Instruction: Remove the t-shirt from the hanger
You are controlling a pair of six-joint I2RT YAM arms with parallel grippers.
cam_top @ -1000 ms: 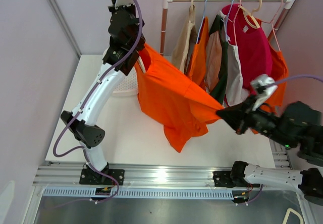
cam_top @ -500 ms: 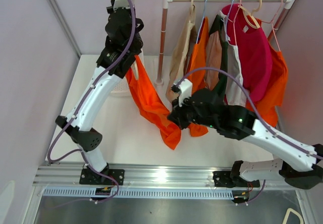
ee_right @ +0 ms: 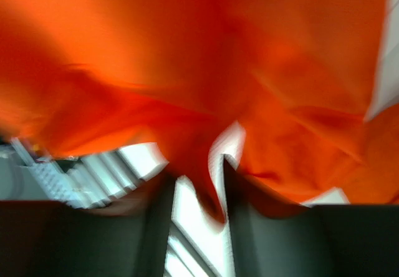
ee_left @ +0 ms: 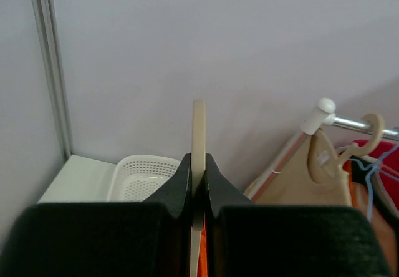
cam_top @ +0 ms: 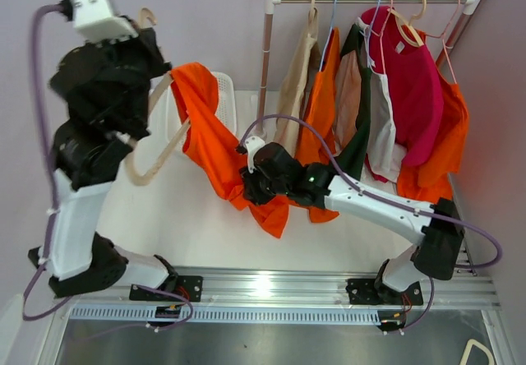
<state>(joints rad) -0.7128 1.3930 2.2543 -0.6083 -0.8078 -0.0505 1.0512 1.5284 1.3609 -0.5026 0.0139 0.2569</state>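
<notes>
The left gripper (ee_left: 198, 165), raised high over the back-left corner of the table (cam_top: 189, 225), is clenched on a beige hanger (cam_top: 160, 158). The orange t-shirt (cam_top: 209, 139) drapes from the hanger's far arm, by a white basket (ee_left: 140, 174), and trails down toward the table's middle. There the right gripper (ee_right: 198, 180) meets the hem, jaws slightly apart around a fold. The blur hides whether they pinch it.
</notes>
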